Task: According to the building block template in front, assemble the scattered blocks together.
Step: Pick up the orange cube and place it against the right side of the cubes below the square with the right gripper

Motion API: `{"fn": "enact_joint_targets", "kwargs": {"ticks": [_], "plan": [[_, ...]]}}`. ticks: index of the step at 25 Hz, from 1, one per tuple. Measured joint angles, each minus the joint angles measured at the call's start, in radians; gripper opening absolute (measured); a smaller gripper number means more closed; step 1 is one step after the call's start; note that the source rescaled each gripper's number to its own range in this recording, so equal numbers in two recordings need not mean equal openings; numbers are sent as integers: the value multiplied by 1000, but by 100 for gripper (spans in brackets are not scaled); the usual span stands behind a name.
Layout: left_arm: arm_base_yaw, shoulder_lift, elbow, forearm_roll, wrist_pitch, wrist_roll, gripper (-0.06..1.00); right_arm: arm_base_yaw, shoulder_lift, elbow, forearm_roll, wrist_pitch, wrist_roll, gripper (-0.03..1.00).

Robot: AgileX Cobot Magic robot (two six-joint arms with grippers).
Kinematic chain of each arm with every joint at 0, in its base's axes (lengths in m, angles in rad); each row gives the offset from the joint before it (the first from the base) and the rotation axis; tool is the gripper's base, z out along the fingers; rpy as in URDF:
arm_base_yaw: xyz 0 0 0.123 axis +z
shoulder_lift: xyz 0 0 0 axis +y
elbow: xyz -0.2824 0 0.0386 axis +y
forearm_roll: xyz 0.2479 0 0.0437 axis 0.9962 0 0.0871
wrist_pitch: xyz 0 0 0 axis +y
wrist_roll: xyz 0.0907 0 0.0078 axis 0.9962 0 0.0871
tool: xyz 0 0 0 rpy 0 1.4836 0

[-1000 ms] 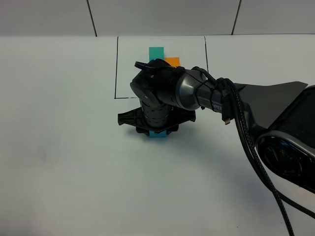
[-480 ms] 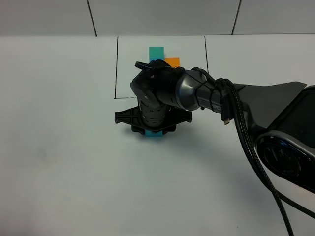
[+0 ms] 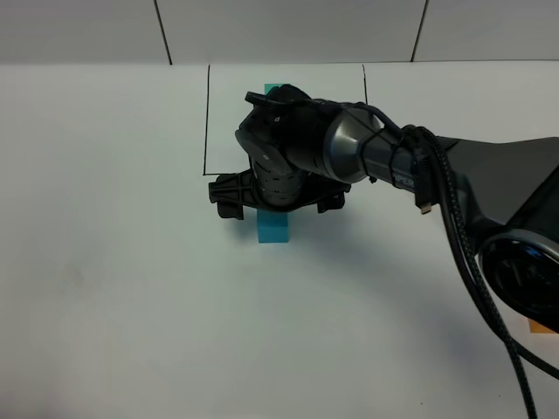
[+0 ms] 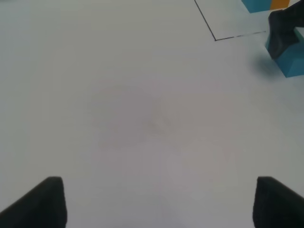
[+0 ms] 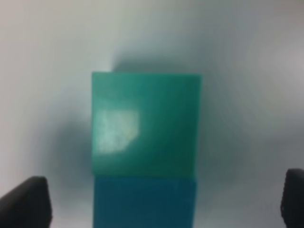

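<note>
My right gripper [image 3: 275, 212] hangs open just above two scattered blocks, near the template's front edge. In the right wrist view a teal-green cube [image 5: 145, 123] sits side by side with a sky-blue cube [image 5: 145, 204], and they touch. The gripper's [image 5: 159, 202] dark fingertips [image 5: 23, 202] stand wide on either side, clear of both. From above only the blue cube [image 3: 273, 229] shows; the arm hides the teal-green one. Of the template's cubes only the teal one [image 3: 274, 89] peeks out, inside the black frame [image 3: 207, 122]. My left gripper [image 4: 156, 202] is open over bare table.
The right arm [image 3: 393, 161] and its cables stretch across from the right and cover most of the template. A small orange patch [image 3: 541, 327] shows at the right edge behind the arm's base. The left wrist view catches the blue cube [image 4: 290, 64] and the frame's corner [image 4: 216, 39].
My right gripper has opened and lifted back towards the template, letting go of the block it held. The blue cube now stands uncovered on the table. The left gripper has not moved.
</note>
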Motion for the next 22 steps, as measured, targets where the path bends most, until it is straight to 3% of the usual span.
{"fn": "enact_joint_targets", "kwargs": {"ticks": [6, 16, 22], "plan": [[0, 0, 0, 0, 0, 0, 79, -53, -148, 142, 4, 53, -139, 100], [0, 0, 0, 1, 0, 0, 79, -311, -531, 698, 42, -11, -266, 100], [0, 0, 0, 1, 0, 0, 79, -450, -731, 907, 60, -23, -291, 99]]}}
